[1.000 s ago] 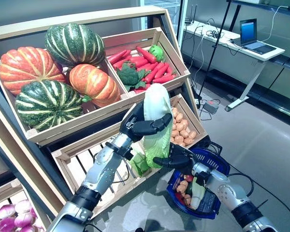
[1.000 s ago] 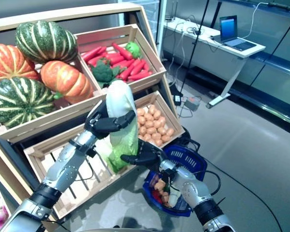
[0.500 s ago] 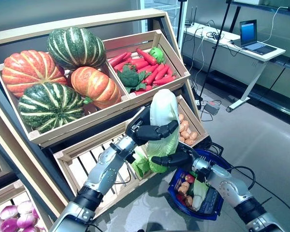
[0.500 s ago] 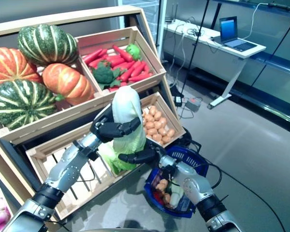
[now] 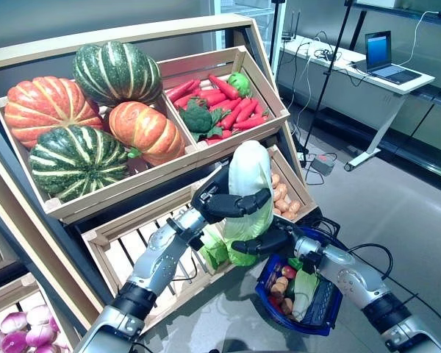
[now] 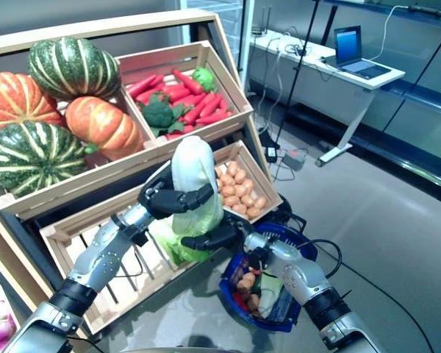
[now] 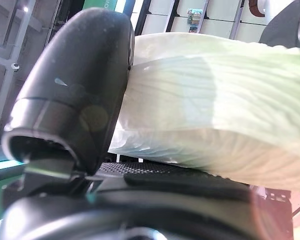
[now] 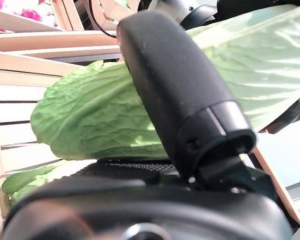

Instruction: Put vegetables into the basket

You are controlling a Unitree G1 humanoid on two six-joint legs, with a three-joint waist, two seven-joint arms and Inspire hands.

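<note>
L hand (image 5: 224, 202) fingers clamped round napa cabbage (image 5: 248, 195), upright beside blue basket (image 5: 325, 312); R hand (image 5: 268, 241) open under its leafy base.

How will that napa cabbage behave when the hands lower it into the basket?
The napa cabbage looks firm at its pale base, where the left hand wraps it. Its leafy green end by the right hand probably flops and bruises. It is long against the blue basket, so it may lean or tip out.
</note>
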